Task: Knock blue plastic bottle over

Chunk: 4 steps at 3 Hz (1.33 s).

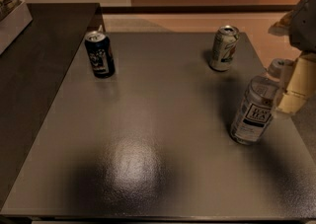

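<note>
My gripper (289,99) is at the right edge of the frame, just beside the blue plastic bottle (253,112).

The bottle stands upright at middle right on the grey table (148,119), below the white-green can (223,48). My gripper is fully open, but I cannot tell whether it touches the bottle.
</note>
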Each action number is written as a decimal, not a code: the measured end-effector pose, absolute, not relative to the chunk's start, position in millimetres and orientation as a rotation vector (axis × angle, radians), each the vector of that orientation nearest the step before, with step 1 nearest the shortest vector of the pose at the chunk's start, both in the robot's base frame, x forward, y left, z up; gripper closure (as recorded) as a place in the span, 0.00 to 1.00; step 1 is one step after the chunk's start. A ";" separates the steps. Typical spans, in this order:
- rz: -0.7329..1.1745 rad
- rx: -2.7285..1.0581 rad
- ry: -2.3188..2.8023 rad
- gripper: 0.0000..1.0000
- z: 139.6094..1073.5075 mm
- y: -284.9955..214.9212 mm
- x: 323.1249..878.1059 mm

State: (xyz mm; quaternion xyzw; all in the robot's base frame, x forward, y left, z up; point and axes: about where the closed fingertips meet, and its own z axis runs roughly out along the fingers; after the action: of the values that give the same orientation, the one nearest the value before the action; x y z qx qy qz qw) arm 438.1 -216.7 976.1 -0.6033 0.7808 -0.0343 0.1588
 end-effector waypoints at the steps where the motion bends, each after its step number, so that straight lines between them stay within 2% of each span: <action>1: -0.099 -1.722 2.230 0.00 976.8 -216.4 438.1; 4: 0.089 -1.568 2.138 0.00 964.4 -216.3 427.2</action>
State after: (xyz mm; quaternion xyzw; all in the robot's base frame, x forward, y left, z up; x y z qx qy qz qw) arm 427.2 -216.3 964.4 -0.5736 0.7820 0.0327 0.2418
